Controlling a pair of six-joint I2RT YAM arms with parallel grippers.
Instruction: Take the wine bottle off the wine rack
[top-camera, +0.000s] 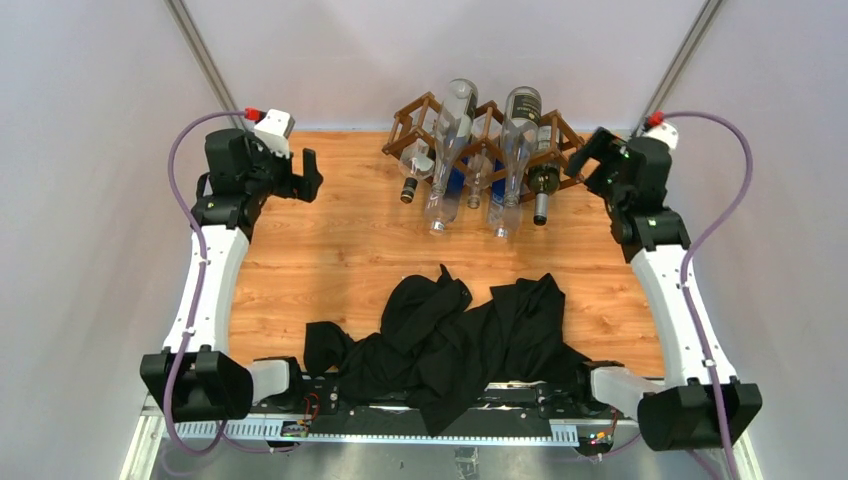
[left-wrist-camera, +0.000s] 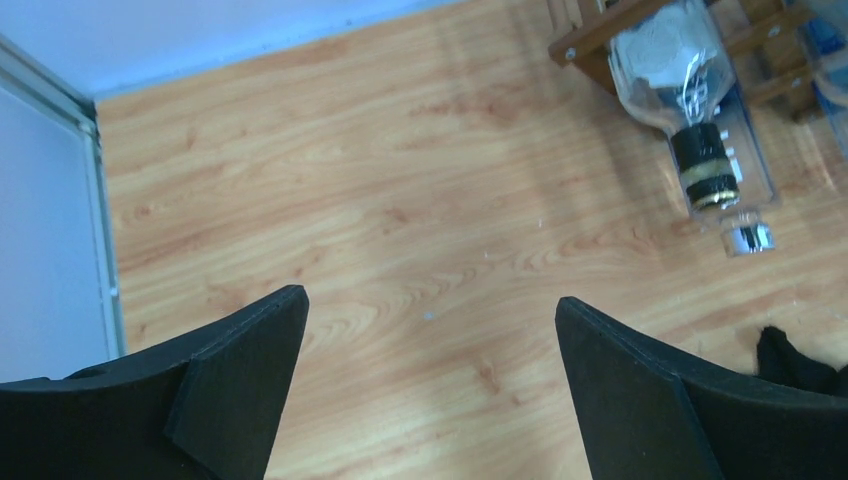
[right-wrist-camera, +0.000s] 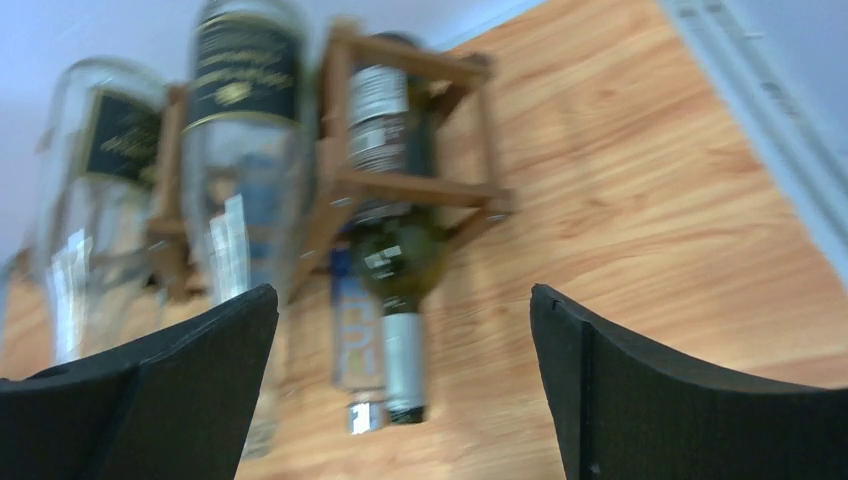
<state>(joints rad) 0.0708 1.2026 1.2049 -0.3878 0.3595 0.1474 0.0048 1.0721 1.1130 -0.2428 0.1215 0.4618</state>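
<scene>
Top external view puts the dark brown wooden lattice wine rack (top-camera: 428, 108) at the far edge of the light wood-grain desk (top-camera: 340, 240). Every bottle is still lodged in it, neck towards the arms, so no part of the removal is done yet. The dark green glass wine bottle (top-camera: 543, 180) lies in the rightmost cell beside two tall clear glass bottles (top-camera: 452, 150) with dark labels.

The right gripper (top-camera: 597, 160) hovers just beside the rack's right end. In the right wrist view its jaws stand wide apart with the green bottle's neck framed between them, and the black fingers (right-wrist-camera: 200, 340) touch nothing. That looks like the approach stage. Closing on the neck, drawing the bottle out of its cell and setting it down all remain.

The left gripper (top-camera: 308, 172) is also spread wide and empty, well apart from the rack over bare desk. A crumpled black cloth (top-camera: 450, 330) lies near the arm bases.
</scene>
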